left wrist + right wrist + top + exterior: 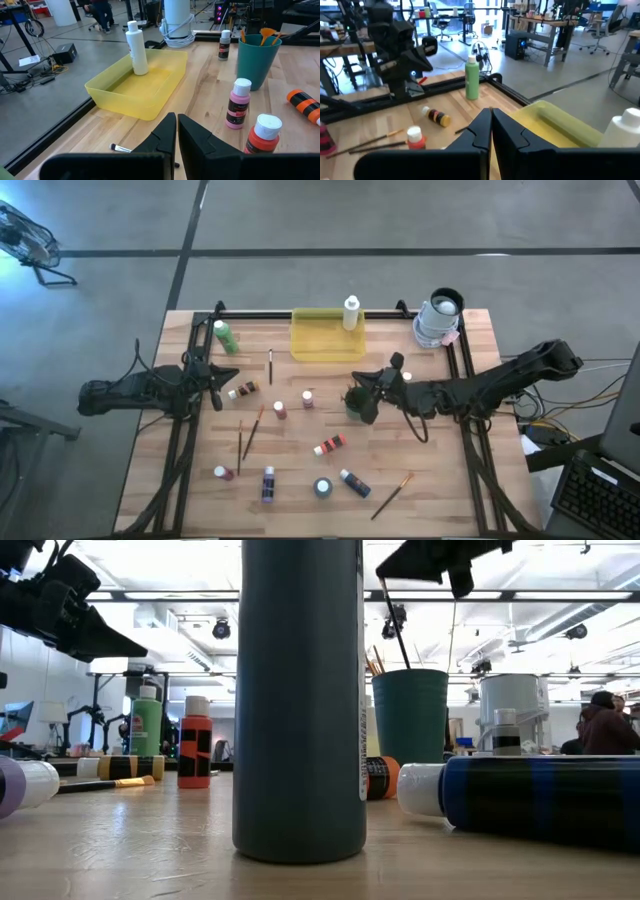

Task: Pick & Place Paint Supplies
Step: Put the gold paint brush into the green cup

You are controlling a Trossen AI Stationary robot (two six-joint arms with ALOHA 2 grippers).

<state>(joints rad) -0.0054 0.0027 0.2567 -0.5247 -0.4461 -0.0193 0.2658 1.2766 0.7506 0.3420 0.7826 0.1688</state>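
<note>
Taking the yellow tray (327,338) at the back of the bench (440,480) as the landmark, the left gripper (214,388) hangs well to its left and a little nearer the front edge, its fingers pressed together on nothing. A green bottle (225,336) stands just left of the tray, near the back rail. A brown bottle (244,390) lies beside the left gripper, and a thin dark brush (270,365) lies between that bottle and the tray's front left corner.

A white bottle (351,313) stands upright inside the tray, against its right end. In front of the tray, two small red and pink bottles (294,404) stand close together. Further forward of the tray lie two wooden brushes (247,435), a purple bottle (223,473), a blue bottle (268,484), an upright teal-topped bottle (322,487), an orange-and-black bottle (330,445) and a dark blue bottle (354,482).

The dark green cup (356,402) stands in front of the tray's right corner, with brushes in it. The right gripper (365,379) hovers just above the cup, fingers closed on a thin brush that reaches down into it. One more wooden brush (391,495) lies far forward and to the right of the tray. A white roll (439,319) sits to the tray's right.
</note>
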